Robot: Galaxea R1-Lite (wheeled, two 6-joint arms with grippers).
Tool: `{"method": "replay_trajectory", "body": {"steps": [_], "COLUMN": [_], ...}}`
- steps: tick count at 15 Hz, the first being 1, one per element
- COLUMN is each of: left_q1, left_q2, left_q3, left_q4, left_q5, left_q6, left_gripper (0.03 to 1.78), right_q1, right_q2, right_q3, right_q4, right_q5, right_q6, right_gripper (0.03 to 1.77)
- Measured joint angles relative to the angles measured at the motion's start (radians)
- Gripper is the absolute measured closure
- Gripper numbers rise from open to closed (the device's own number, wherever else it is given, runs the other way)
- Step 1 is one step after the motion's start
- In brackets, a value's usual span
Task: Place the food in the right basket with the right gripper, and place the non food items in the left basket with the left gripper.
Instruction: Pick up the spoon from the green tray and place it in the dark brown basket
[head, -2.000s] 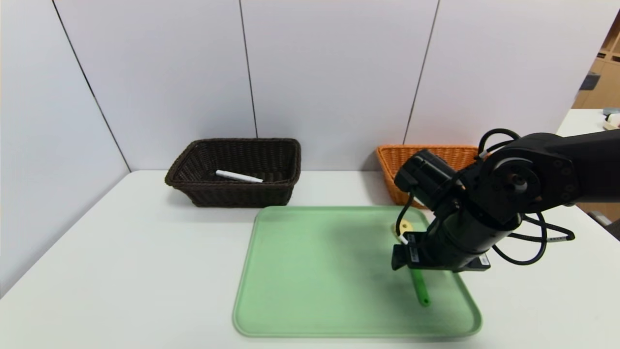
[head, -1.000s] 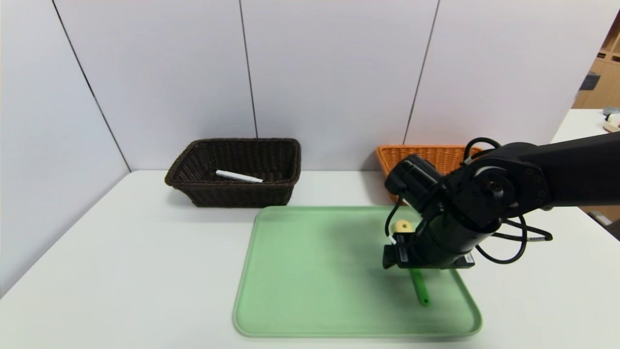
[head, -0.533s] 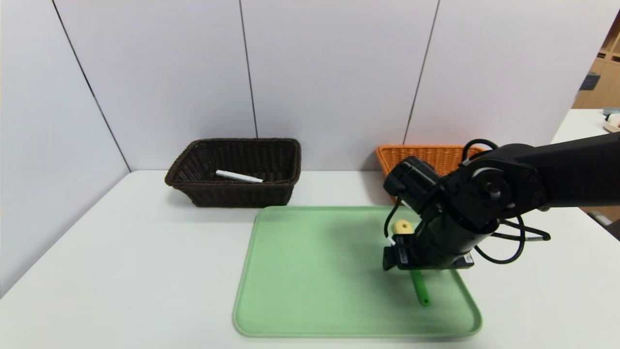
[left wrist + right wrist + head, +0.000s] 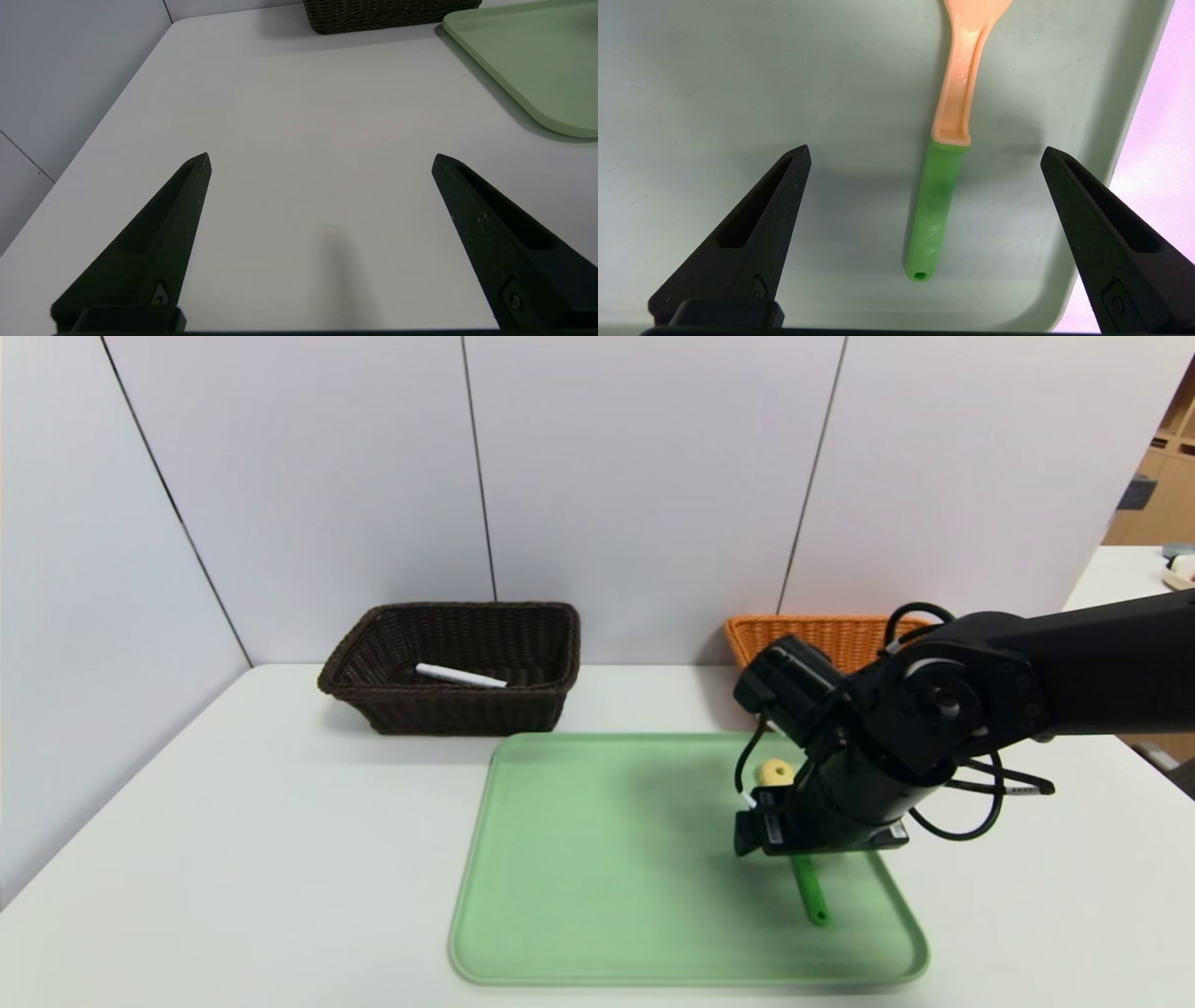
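I see the spoon [image 4: 936, 200] lying near the tray's [image 4: 691, 982] right edge, between the open, empty fingertips of my right gripper [image 4: 926, 149]. Closing off-centre could skid it against that rim; lifting it here would put a non-food item on the wrong arm. My left gripper [image 4: 321, 161] is parked open over the tabletop [image 4: 233, 859]. Small labels sit on the right wrist, probably printed, but I can't read them.
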Motion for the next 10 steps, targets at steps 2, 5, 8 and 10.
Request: {"method": "replay_trajectory", "body": {"steps": [2, 5, 8, 10], "left_q1": [0.0, 0.0, 0.0, 0.0], "left_q2": [0.0, 0.0, 0.0, 0.0], "left_q3": [0.0, 0.0, 0.0, 0.0], "left_q4": [0.0, 0.0, 0.0, 0.0], "left_q5": [0.0, 0.0, 0.0, 0.0], "left_q6": [0.0, 0.0, 0.0, 0.0], "left_gripper": [0.12, 0.12, 0.12, 0.12], "right_q1": [0.003, 0.006, 0.007, 0.006], "right_q2": [0.002, 0.006, 0.008, 0.008], "right_q3": [0.0, 0.001, 0.002, 0.002], "right_q4": [0.0, 0.001, 0.001, 0.001], "right_q5": [0.0, 0.0, 0.0, 0.002], "right_q6": [0.001, 0.001, 0.002, 0.005], "right_gripper": [0.1, 0.1, 0.1, 0.22]}}
